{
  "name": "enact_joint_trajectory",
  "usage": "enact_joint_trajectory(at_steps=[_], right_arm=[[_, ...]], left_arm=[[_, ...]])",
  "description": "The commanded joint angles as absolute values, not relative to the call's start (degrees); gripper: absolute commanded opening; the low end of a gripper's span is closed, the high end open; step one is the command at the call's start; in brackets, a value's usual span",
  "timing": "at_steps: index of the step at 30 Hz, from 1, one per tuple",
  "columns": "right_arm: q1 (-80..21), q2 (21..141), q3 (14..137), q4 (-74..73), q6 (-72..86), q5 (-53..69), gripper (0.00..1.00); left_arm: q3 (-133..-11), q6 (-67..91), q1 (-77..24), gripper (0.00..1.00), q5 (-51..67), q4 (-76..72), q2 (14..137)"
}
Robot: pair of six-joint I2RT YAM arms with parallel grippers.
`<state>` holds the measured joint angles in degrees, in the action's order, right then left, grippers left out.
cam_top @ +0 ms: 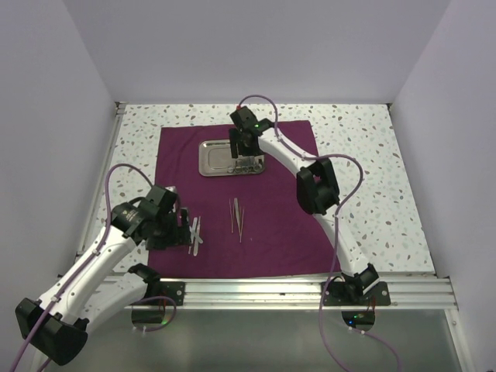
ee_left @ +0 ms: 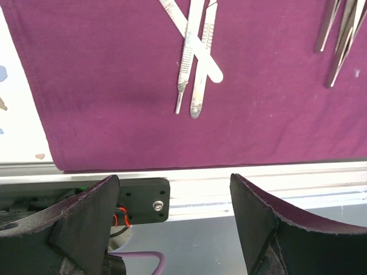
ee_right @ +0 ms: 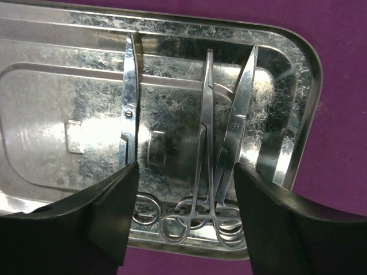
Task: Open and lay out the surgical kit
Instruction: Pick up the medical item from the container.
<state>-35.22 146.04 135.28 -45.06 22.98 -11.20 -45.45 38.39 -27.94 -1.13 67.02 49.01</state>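
Surgical kit (cam_top: pixel 232 194) lies opened out mid-desk (cam_top: pixel 372 170). Its maroon cloth wrap (cam_top: pixel 287 225) is spread flat, w/ the near hem running along the aluminium rail (cam_top: pixel 310 291) at the desk's front edge.

The steel tray (cam_top: pixel 211 159) sits on the far half of the wrap, right way up. Your right claw (cam_top: pixel 244 159) hangs directly over the tray's right half. From the right wrist cam the claw (ee_right: pixel 184 172) is spread wide, nothing pinched. In the tray (ee_right: pixel 63 74) you've got one pair of scissors (ee_right: pixel 129 103) by the left finger, ring-handled forceps (ee_right: pixel 205 143) btwn the fingers, and a 2nd pair of scissors (ee_right: pixel 241 109) leaning vs. the forceps. Their finger rings bunch up at the tray's near rim. Can't tell if the fingers touch any of them.

Your left claw (cam_top: pixel 186 232) is raised at the wrap's near-left corner. On the left wrist cam it (ee_left: pixel 174 189) is spread too, empty, w/ its tips over the cloth, not over the rail. Just beyond it, three flat silver tools (ee_left: pixel 192 57) lie crossed on the wrap. Thin tweezers (cam_top: pixel 237 217) lie in a tight bunch near the wrap's middle, apart from both claws and well clear of the tray.
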Motion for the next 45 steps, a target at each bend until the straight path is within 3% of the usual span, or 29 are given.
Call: enact_joint_trajectory(at_steps=[1,3,10,16,34,45], right_arm=[[-34.9,147.3,134.5,-44.1,24.6,-11.9,0.69],[-34.5,147.1,132.4,-43.9,25.5,-11.4,0.56],[-34.4,146.3,126.9,-43.5,26.0,-10.6,0.34],[-34.3,147.1,126.0,-44.5,26.2,-9.5,0.0],[-33.7,137.1,133.4,-50.3,21.7,-7.9,0.0],[-33.4,126.2,119.6,-51.2,21.4,-5.8,0.0]], left_arm=[[-47.0,36.8,-28.3,0.81,-2.4,68.6,49.1],[-46.9,36.7,-28.3,0.81,-2.5,68.6,49.0],[-46.2,36.8,-28.3,0.8,-2.6,68.1,49.4],[-46.0,37.0,-28.2,0.79,-2.7,67.2,49.8],[-49.3,35.9,-28.3,0.78,-2.7,61.8,55.9],[-53.7,34.4,-28.2,0.78,-2.4,55.1,64.0]])
